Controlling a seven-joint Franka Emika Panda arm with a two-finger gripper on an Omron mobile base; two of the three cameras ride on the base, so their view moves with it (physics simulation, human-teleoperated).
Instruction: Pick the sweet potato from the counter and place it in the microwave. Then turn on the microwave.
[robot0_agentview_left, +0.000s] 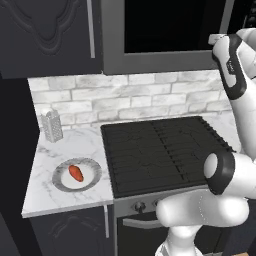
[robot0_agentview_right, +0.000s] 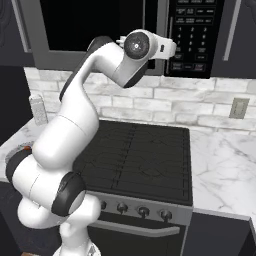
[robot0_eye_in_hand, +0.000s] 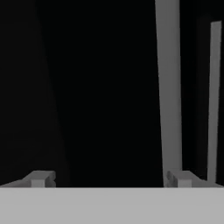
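While the white arm (robot0_agentview_right: 75, 125) rears up over the black stovetop (robot0_agentview_left: 160, 150), the microwave (robot0_agentview_left: 165, 37) hangs above it, door shut, dark glass facing us. From the right base view we get its black button panel (robot0_agentview_right: 192, 35), which the left base view cuts off at the edge. The hand (robot0_eye_in_hand: 109, 178) is raised right in front of that door: looking along it, two small tips sit wide apart, nothing between them, with dark glass ahead and the grey door frame (robot0_eye_in_hand: 168, 87) running up on the right. The left base view offers the marble bench (robot0_agentview_left: 65, 150) left of the stove, a grey plate (robot0_agentview_left: 77, 174) on it, and the sweet potato (robot0_agentview_left: 75, 173) lying in the middle of that plate. That puts it far below the hand and well off to the left. A pale grater (robot0_agentview_left: 51, 125) stands behind the plate by the brick wall. From the right, the arm's bulk covers most of that corner; just an orange sliver peeks out.
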